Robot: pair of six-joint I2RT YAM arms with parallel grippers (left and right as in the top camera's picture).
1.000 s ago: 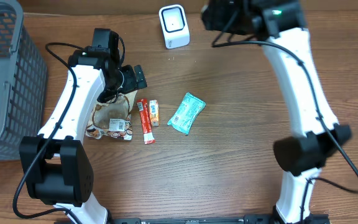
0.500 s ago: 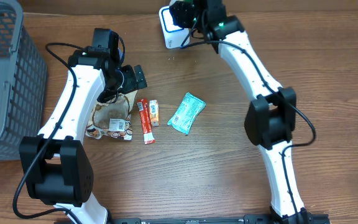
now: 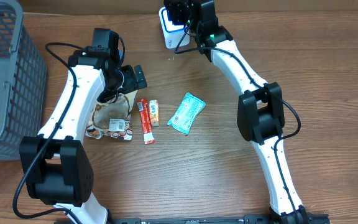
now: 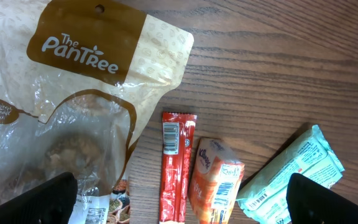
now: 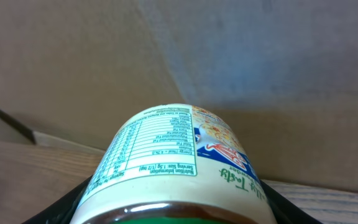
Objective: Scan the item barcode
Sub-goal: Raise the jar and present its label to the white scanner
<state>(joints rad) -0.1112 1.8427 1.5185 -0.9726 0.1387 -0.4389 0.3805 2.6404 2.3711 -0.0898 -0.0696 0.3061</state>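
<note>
Item: round tub (image 5: 166, 155) with nutrition panel, clamped in the right gripper (image 3: 182, 14) at the white scanner (image 3: 171, 38). Probably rigid, light, smooth-walled and slip-prone; best gripped mid-wall. Left gripper (image 4: 182, 186) spread wide, empty, over the snack packets.

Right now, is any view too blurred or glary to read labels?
Left wrist: sharp, pouch lettering crisp, slight sheen on its clear window. Right wrist: jar label legible though curved, background soft. Overhead: evenly lit, teal packet print too small.
</note>
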